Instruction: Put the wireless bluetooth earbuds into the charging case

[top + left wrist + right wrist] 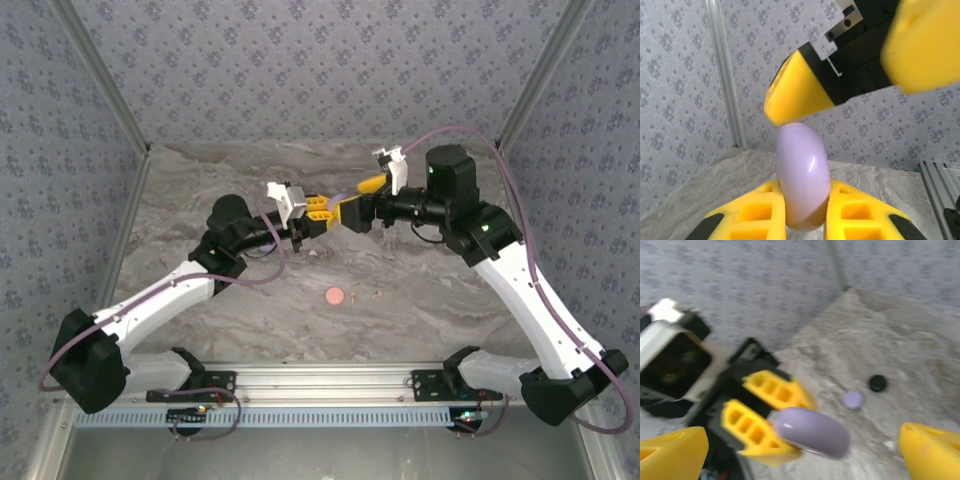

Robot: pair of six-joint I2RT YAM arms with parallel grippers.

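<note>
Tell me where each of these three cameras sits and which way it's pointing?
Top external: fixed above and behind, looking down on the table; the left arm and right arm show.
Left wrist: on the left arm, looking along the left jaws, shut on the lilac case; the right jaws stand open beyond.
Right wrist: on the right arm, looking between the right jaws at that case.
Shared: both wrist views show the case and the opposite jaws.

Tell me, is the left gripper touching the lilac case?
Touching. The left wrist view shows the lilac case pinched in the left gripper, its yellow fingers pressed against both sides with no gap.
</note>
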